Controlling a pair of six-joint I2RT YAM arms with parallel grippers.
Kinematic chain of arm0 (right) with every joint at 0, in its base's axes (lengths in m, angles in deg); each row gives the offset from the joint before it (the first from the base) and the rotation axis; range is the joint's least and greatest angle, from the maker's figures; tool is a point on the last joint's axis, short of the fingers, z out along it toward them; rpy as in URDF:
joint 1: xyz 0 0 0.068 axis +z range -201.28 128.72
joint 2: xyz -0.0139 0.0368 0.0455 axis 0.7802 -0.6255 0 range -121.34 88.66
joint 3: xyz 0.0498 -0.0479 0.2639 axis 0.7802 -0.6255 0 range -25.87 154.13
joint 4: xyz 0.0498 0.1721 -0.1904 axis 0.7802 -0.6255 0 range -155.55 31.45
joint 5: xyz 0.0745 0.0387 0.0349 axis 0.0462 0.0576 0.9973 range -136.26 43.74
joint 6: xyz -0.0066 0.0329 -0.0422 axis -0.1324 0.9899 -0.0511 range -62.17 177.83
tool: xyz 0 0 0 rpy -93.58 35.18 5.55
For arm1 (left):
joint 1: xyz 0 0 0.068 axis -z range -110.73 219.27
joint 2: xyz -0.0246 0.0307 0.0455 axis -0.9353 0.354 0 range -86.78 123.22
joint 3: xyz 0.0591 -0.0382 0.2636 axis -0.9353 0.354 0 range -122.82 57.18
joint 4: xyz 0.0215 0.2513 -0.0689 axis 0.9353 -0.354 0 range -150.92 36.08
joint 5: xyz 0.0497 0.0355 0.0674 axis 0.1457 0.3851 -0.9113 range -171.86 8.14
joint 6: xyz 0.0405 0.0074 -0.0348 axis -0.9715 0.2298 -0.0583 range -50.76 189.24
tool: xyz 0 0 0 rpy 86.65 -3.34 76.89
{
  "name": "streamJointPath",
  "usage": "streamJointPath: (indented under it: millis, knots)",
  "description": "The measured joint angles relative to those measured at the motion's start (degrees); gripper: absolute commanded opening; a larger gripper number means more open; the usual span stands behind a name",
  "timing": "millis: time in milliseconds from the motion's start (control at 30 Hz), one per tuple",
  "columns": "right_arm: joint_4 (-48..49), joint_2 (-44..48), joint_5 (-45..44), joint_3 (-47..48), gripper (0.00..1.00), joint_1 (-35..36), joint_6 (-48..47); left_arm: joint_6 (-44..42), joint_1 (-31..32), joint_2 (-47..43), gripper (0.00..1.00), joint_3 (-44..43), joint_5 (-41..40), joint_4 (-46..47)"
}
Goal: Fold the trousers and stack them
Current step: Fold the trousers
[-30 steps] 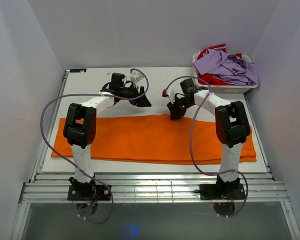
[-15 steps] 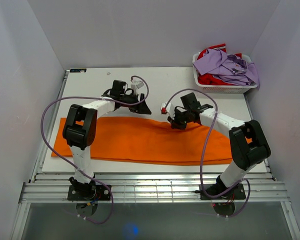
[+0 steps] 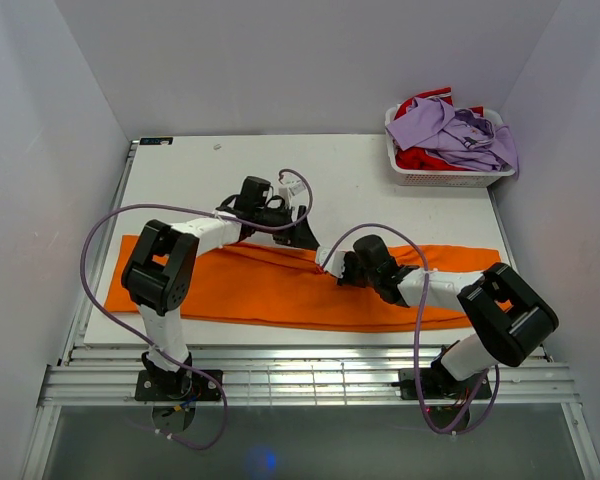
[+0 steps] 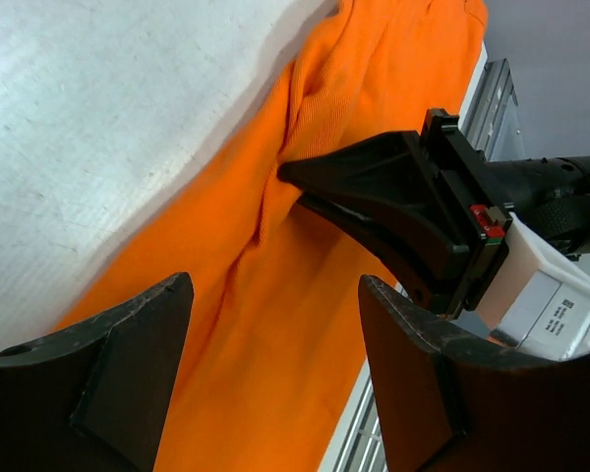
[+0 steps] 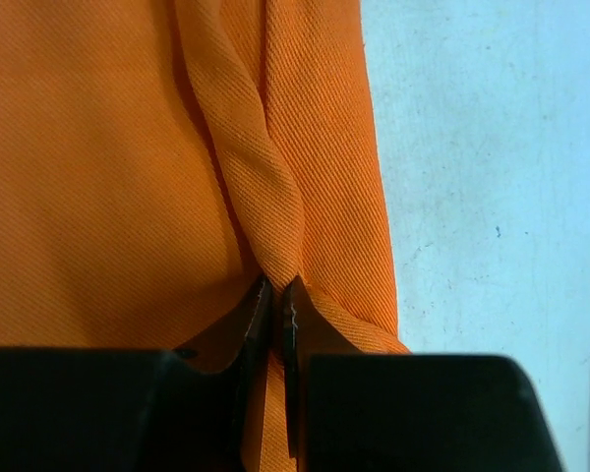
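Overhead, the trousers (image 3: 230, 285) lie stretched across the near half of the table (image 3: 180, 180), running from 8 o'clock to 3 o'clock, with their far edge gathered into a wrinkle near the centre. Both grippers meet at that edge: the right gripper (image 3: 332, 268) sits low on the cloth, and the left gripper (image 3: 302, 236) is just beside it toward 11 o'clock. From above, neither pair of fingers can be read.

The right wrist view settles one pair. Its fingers (image 5: 241, 329) are pressed together on a raised ridge of orange cloth, with white tabletop at 3 o'clock. The left wrist view settles the other. Its fingers (image 4: 128, 383) stand spread wide over the cloth, holding nothing, and the right gripper's pinch shows between them.

Only the overhead view shows the basket (image 3: 450, 178) at 1 o'clock, holding a lilac shirt (image 3: 455, 130) and a red garment (image 3: 418, 104).
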Motion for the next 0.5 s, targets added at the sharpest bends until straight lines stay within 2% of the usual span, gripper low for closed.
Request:
streamJointPath:
  millis: [333, 500]
  knots:
    - [4.90, 0.00, -4.90, -1.18, 0.08, 0.85, 1.70, 9.29, 1.40, -0.85, 0.79, 9.49, -1.88, 4.35]
    - [5.14, 0.02, -5.70, -1.25, 0.08, 1.33, 1.81, 13.03, 1.38, -1.11, 0.81, 11.41, -3.43, 8.35]
